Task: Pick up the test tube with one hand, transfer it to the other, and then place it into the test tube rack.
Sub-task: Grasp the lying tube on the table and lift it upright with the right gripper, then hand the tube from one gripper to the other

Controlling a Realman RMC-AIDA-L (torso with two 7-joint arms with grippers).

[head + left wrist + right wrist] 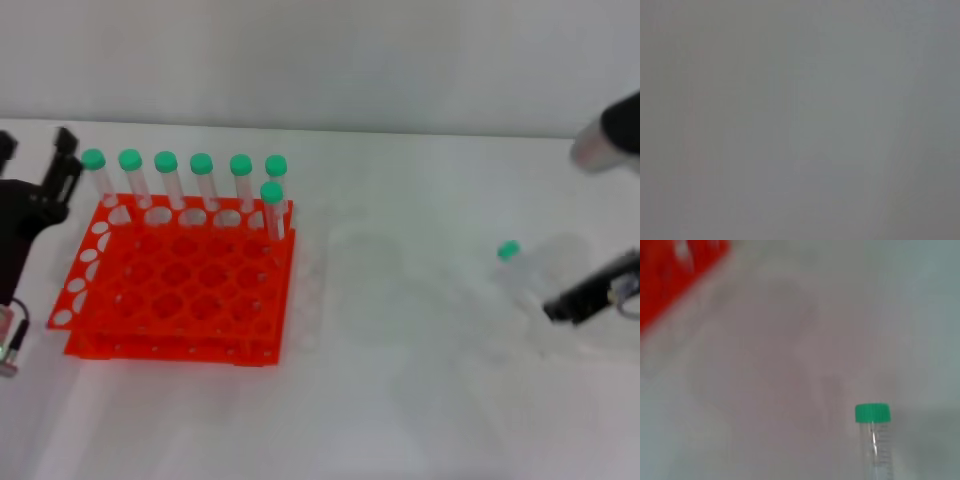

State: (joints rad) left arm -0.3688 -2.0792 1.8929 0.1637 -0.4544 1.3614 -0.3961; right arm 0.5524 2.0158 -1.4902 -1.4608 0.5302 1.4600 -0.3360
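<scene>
The test tube (522,268) is just above the white table (400,400) at the robot's right, well apart from the test tube rack (180,285), with its green cap (872,413) pointing toward the rack. The right gripper (590,295) sits at the tube's tapered end, and whether it is released or clenched cannot be told. The left gripper (45,195) hangs just beside the rack's left edge with its fingers spread and nothing between them; seven other green-capped tubes (201,180) stand upright in the rack's far holes.
</scene>
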